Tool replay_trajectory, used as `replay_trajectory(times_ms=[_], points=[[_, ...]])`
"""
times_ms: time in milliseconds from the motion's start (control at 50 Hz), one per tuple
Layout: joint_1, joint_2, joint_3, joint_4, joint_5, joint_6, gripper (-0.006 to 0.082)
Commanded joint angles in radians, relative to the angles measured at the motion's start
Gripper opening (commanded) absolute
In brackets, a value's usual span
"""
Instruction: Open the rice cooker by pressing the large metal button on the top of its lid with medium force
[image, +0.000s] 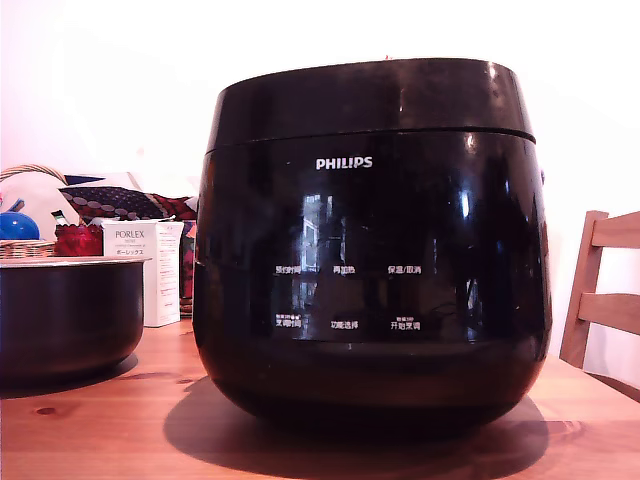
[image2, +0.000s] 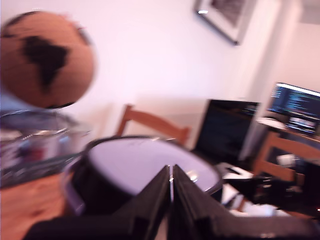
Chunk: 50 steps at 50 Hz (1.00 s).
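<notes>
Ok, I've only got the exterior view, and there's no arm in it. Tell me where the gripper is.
Observer: In the wrist view the gripper is still short of the lid, pointing across its top.
Operator: Give me the jaw state.
Observer: Shut; only a thin seam shows.
Operator: Say whether it's on the button.
Observer: No, it hasn't reached the lid yet. A small bright spot on the lid sits beyond its tip.

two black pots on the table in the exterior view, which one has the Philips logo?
The rice cooker, large, glossy, centre frame. The smaller dark pot at the exterior view's left is open-topped and unlabelled.
</notes>
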Motion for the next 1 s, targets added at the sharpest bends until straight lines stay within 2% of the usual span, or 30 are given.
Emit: replay_trajectory(times_ms=[0, 140, 160, 340, 360, 420, 440, 480, 560, 760, 980], points=[[-0.048, 0.048, 0.015, 0.046, -0.019, 0.032, -0.0019], [-0.169, 0.161, 0.050, 0.105, -0.106, 0.077, -0.0019], [-0.186, 0.175, 0.055, 0.109, -0.126, 0.117, -0.0019], [-0.335, 0.307, 0.117, 0.134, -0.275, 0.225, -0.0019], [-0.350, 0.322, 0.125, 0.135, -0.292, 0.267, -0.0019], [-0.393, 0.366, 0.145, 0.138, -0.328, 0.269, -0.0019], [-0.407, 0.378, 0.152, 0.138, -0.343, 0.326, -0.0019], [-0.433, 0.408, 0.164, 0.138, -0.355, 0.330, -0.0019], [-0.480, 0.461, 0.190, 0.137, -0.410, 0.403, -0.0019], [-0.566, 0.587, 0.246, 0.138, -0.502, 0.472, -0.0019], [-0.587, 0.699, 0.280, 0.138, -0.580, 0.500, -0.0019]])
